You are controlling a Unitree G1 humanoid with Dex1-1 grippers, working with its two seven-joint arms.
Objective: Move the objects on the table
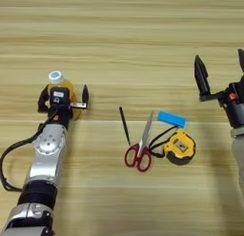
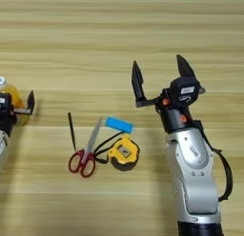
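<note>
At the table's [image 1: 143, 30] left side, my left gripper [image 1: 64, 98] straddles the orange juice bottle [image 1: 61, 83], a black finger on either side of it. My wrist hides most of the bottle; only its white cap and a strip of orange show above the gripper, so whether the fingers press the bottle I cannot tell. In the right eye view the bottle is cut off by the picture's left edge.

Toward the middle, the thin black pen [image 1: 125, 126] lies nearly upright in the picture, its top leaning slightly left. Just beside it, the red-handled scissors [image 1: 142, 146] point their closed blades up and to the right, handles nearest me. The blue rectangular bar [image 1: 171, 119] sits at the blade tips, slanted down to the right. The yellow-black tape measure [image 1: 179, 146] rests just below the bar, its black strap looping toward the scissor handles.

At right, my right gripper [image 2: 159, 78] is spread wide, holding nothing, fingertips aimed away from me.
</note>
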